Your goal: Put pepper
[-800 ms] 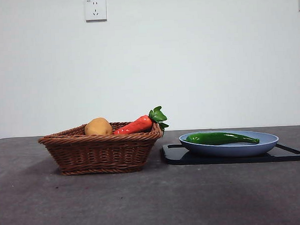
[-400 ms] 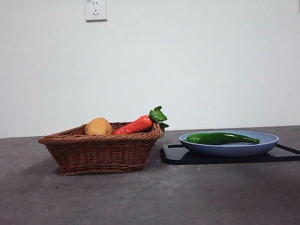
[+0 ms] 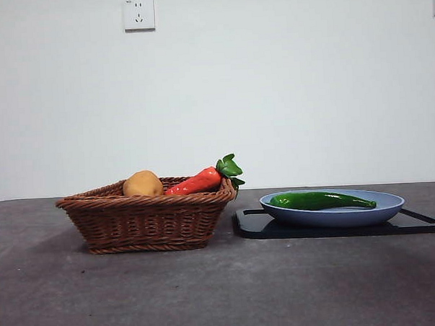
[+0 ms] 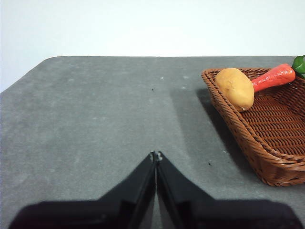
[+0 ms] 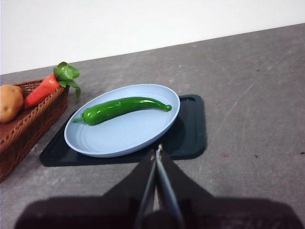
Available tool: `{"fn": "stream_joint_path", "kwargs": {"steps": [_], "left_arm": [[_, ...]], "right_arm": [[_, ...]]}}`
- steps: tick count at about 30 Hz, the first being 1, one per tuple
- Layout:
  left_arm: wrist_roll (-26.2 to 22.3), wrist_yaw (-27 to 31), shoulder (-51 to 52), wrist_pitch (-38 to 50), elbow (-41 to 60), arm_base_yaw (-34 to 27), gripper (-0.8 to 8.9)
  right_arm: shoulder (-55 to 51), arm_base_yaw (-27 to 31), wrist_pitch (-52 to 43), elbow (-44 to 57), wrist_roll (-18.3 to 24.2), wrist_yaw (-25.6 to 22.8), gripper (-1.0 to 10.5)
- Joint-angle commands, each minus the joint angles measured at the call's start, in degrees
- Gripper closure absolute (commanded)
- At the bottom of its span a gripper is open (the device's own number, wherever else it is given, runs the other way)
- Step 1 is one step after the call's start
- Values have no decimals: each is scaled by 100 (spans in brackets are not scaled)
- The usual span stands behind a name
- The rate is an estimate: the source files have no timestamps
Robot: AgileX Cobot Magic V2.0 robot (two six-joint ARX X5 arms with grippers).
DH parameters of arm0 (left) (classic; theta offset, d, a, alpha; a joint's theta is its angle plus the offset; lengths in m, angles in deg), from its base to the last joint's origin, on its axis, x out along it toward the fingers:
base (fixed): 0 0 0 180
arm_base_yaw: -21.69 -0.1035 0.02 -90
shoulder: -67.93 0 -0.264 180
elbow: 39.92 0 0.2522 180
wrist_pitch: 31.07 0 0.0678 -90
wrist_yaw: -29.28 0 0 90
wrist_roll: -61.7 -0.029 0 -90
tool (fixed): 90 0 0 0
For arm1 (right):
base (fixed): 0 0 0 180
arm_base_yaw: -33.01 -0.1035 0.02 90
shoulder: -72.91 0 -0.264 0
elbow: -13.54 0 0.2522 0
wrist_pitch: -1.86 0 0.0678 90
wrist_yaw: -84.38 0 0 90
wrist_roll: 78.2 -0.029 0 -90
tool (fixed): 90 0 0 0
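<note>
1. A dark grey table (image 3: pixel 223 293) is backed by a white wall carrying an unlabelled socket (image 3: pixel 139 14).
2. The pepper (image 3: pixel 320 200) is laid on the blue plate (image 3: pixel 335 215), beside the basket (image 3: pixel 148 222).
3. Left gripper (image 4: pixel 156 155) and right gripper (image 5: pixel 157 149) are pressed together, holding nothing.

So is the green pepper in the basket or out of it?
Out. The pepper lies flat on the blue plate, beside the basket, which holds only the potato and carrot.
</note>
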Motion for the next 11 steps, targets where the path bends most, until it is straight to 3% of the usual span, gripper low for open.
{"fn": "stream_joint_path", "kwargs": {"steps": [1,11], "left_arm": [[22,9,26,70,59,-15,805],[22,7,26,70,59,-15,805]], "right_arm": [[-33,-9,55,37,-208,-9,935],[-31,-7,26,37,-258,-22,935]]}}
